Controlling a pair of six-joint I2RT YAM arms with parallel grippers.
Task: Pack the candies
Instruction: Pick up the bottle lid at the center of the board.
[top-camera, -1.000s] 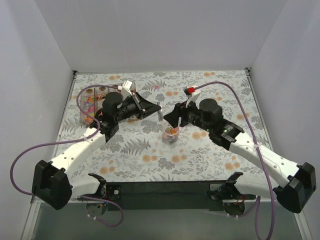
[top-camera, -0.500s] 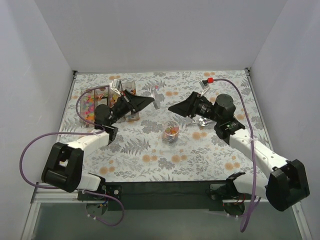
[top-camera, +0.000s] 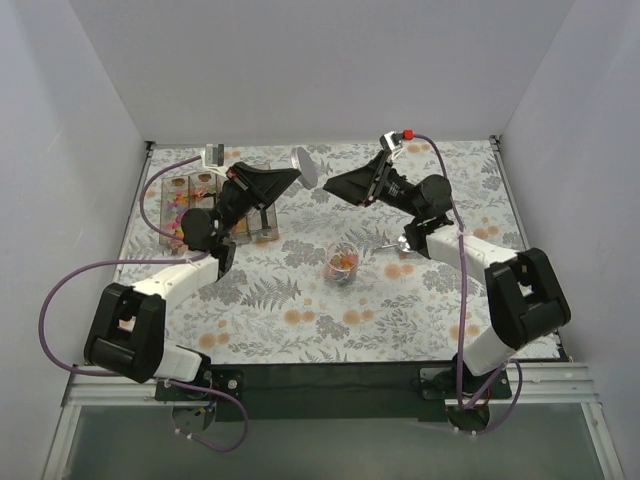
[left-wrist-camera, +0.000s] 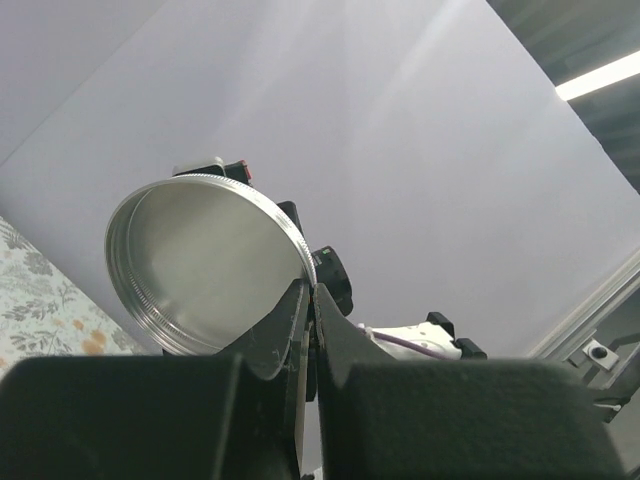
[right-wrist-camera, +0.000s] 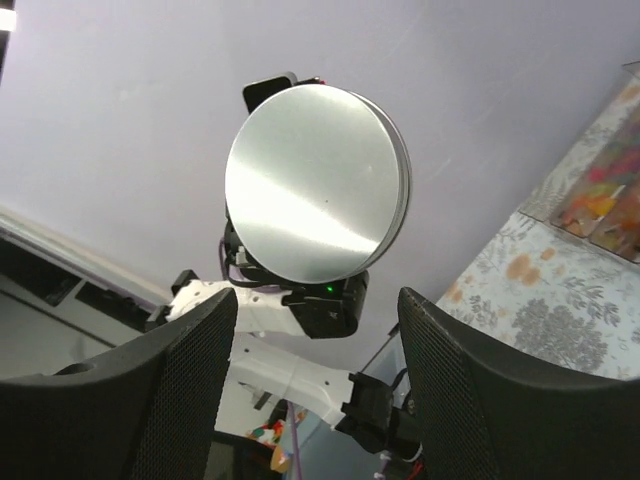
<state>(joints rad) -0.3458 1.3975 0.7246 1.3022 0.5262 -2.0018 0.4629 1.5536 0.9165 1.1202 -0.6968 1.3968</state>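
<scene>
Overhead view, near edge: both arm bases sit on the black mounting bar. The arms reach away over the tablecloth, a grey fern print with flat orange flowers.

Mid-table: glass jar, upright and uncapped, holds some of the candies. A metal scoop lies just right of the jar, partly hidden by the right arm.

Beyond the jar: left gripper and right gripper are lifted off the table, tips facing each other, near but apart. The left jaws pinch the rim of a round metal lid, held on edge between the two grippers.

Far left: clear compartment box rests on the cloth, with more candies in mixed colours inside.

Left wrist view adds the lid's hollow inner side with its threaded rim. The black fingers are pressed together on the rim's lower edge. The right arm shows partly behind the lid.

Right wrist view adds the lid's other side, a flat brushed outer face with a bright streak across it. Its own mesh-textured fingers are spread wide with nothing between them. One corner of the box with candies shows at the right edge.

Room: plain white walls close the table on the left, far and right sides. The wrist views look up at the same bare white.
</scene>
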